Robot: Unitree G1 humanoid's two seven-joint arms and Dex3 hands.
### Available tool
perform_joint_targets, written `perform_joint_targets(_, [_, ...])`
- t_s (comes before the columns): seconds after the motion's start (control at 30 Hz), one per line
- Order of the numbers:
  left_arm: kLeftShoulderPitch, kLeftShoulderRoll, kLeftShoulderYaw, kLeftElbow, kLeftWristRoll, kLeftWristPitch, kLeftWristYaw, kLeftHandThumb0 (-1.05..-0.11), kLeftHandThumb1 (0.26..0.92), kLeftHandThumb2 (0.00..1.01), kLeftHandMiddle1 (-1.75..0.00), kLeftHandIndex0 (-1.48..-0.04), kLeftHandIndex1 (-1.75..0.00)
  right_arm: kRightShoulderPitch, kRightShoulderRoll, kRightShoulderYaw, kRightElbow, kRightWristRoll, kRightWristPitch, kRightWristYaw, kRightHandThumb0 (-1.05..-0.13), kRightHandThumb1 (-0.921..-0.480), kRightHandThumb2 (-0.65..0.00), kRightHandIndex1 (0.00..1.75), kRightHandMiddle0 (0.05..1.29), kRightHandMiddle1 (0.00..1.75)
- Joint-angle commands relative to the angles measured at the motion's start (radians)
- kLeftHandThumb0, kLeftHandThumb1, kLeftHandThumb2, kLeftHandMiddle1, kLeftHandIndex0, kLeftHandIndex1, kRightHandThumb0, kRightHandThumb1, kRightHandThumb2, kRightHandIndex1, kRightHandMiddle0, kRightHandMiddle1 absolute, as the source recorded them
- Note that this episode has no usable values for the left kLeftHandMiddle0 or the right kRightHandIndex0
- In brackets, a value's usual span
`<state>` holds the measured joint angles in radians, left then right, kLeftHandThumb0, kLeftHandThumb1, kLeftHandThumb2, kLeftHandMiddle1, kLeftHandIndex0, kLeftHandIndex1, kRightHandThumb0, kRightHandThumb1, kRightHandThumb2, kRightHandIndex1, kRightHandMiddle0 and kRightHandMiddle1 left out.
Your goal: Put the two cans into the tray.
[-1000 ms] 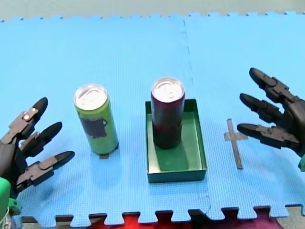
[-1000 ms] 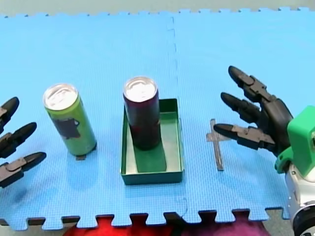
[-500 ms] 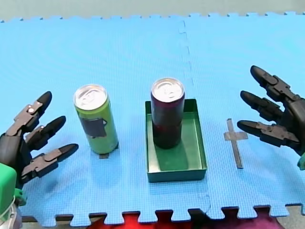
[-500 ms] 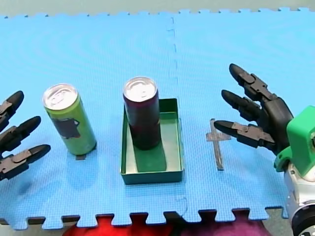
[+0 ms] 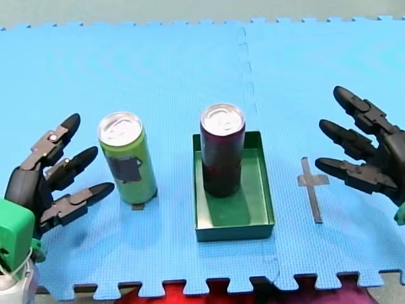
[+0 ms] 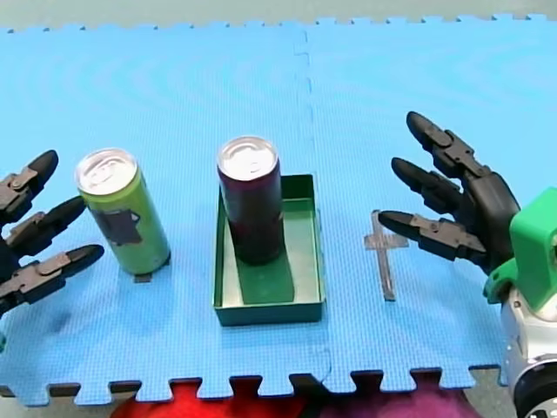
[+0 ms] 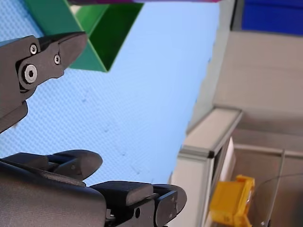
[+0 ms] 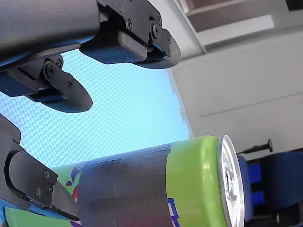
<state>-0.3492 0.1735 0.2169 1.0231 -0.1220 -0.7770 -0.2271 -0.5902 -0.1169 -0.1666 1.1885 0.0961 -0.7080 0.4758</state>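
Dark can (image 5: 222,152) stands in tray (image 5: 237,212) (green can (image 5: 128,158) outside).

Left hand (image 5: 60,177) near left, empty, fingers (image 5: 88,194) uncurled, pointing right and far. Right hand (image 5: 370,155) at right edge, empty, fingers (image 5: 342,171) uncurled, pointing left.

The dark can (image 5: 223,152) hides part of the floor and far wall of the tray (image 5: 266,190). A dark patch covers the label of the green can (image 5: 128,161), and its print is unreadable. The first head view's right edge cuts the right hand (image 5: 389,155) at the palm. The second head view's left edge cuts the left hand (image 6: 39,226) behind the fingers.
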Motion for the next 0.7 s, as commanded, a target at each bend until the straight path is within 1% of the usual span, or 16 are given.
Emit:
perform_joint_targets(0.0, [-0.008, 0.001, 0.005, 0.002, -0.010, 0.009, -0.008, -0.966, 0.612, 0.00, 0.00, -0.37, 0.00, 0.000, -0.001, -0.004, 0.000, 0.005, -0.004, 0.002, -1.048, -0.786, -0.007, 0.01, 0.28, 0.00])
perform_joint_targets(0.33, [-0.025, -0.006, 0.009, 0.007, -0.029, 0.026, -0.035, -0.928, 0.599, 0.00, 0.00, -0.36, 0.00, 0.000, 0.003, -0.009, -0.004, 0.012, -0.002, 0.005, -1.048, -0.795, -0.007, 0.01, 0.28, 0.00])
perform_joint_targets(0.67, [-0.049, -0.010, 0.007, 0.033, -0.019, 0.030, -0.033, -0.900, 0.594, 0.00, 0.00, -0.36, 0.00, 0.007, 0.003, -0.011, -0.026, 0.020, 0.003, 0.006, -1.048, -0.805, -0.008, 0.00, 0.29, 0.00])
